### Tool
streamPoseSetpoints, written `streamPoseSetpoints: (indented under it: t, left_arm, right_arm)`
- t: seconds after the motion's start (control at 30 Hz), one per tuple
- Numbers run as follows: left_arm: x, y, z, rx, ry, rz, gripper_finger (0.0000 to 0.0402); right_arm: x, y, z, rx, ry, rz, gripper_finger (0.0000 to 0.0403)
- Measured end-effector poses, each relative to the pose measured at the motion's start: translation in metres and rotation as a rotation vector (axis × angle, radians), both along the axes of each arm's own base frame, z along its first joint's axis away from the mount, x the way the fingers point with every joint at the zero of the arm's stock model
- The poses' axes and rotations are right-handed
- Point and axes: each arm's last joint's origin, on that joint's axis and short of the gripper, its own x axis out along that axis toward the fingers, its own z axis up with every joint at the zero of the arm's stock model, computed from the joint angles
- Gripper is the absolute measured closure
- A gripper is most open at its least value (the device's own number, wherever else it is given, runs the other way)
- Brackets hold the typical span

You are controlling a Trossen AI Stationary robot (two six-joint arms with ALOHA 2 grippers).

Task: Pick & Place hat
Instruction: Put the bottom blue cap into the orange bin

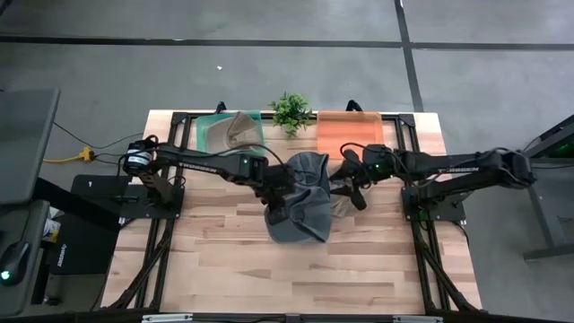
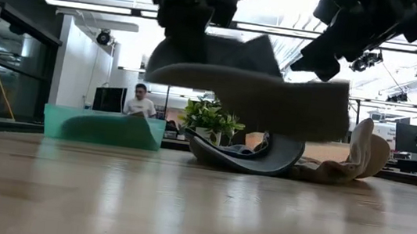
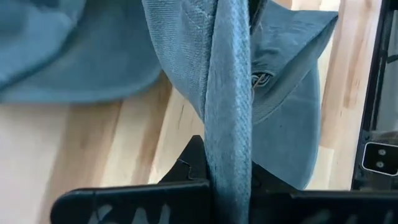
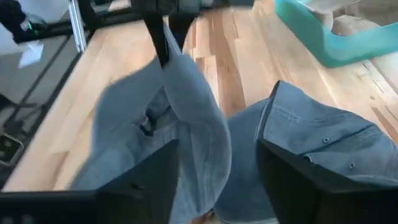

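A grey-blue denim hat (image 1: pixel 300 218) hangs lifted over the table's middle in my left gripper (image 1: pixel 280 196), which is shut on it; the low view shows this hat (image 2: pixel 247 86) clear of the wood. A second grey-blue hat (image 1: pixel 311 167) and a beige hat (image 2: pixel 357 159) lie on the table behind it. My right gripper (image 1: pixel 348 187) is open just right of the lifted hat. In the right wrist view its fingers (image 4: pixel 155 177) stand either side of that hat's hanging cloth (image 4: pixel 196 118). My left gripper (image 3: pixel 229 186) pinches the lifted hat's rim edge (image 3: pixel 229 124) between its two fingers, coming from above and pointing down. The rim runs up out of the shut fingers as a narrow folded band. The hat hangs below the gripper, clear of the table. My right gripper (image 4: pixel 217 180) has the lifted hat's cloth between its spread fingers; whether they touch it I cannot tell.
A teal bin (image 1: pixel 208 135) holding a beige hat sits at the far edge, left of a small green plant (image 1: pixel 291 109). An orange bin (image 1: pixel 348 135) is to the plant's right. Bare wood lies toward the near edge (image 1: pixel 287 278). A person (image 2: pixel 140 101) sits in the room beyond.
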Motion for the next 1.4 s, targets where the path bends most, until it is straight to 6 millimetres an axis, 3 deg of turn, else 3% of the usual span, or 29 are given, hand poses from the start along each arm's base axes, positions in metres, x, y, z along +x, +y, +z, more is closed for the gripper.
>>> streamPoseSetpoints:
  t: [0.1,0.23,0.6,0.83,1.13,1.27,1.4]
  left_arm:
    - [0.003,0.001,0.013,0.033,-0.031,-0.009,0.0401]
    - [0.004,0.001,0.022,0.057,-0.048,-0.017,0.0401]
    - [0.008,0.002,0.026,0.086,-0.092,-0.001,0.0401]
    - [0.011,0.003,0.044,0.111,-0.136,0.008,0.0402]
    - [0.014,0.003,0.061,0.137,-0.189,0.019,0.0402]
    - [0.014,0.003,0.063,0.137,-0.195,0.019,0.0402]
    - [0.014,0.004,0.063,0.149,-0.193,0.028,0.0402]
  right_arm:
    - [0.004,0.001,-0.001,-0.020,-0.014,-0.006,0.0149]
    - [0.006,-0.001,-0.002,-0.039,-0.016,-0.031,0.0133]
    - [0.018,-0.003,-0.011,0.080,-0.011,-0.002,0.0132]
    - [0.041,-0.001,-0.022,0.200,-0.081,0.065,0.0132]
    - [0.053,0.005,-0.025,0.274,-0.135,0.151,0.0132]
    - [0.054,0.008,-0.023,0.268,-0.159,0.170,0.0143]
    - [0.054,0.010,-0.022,0.267,-0.167,0.177,0.0188]
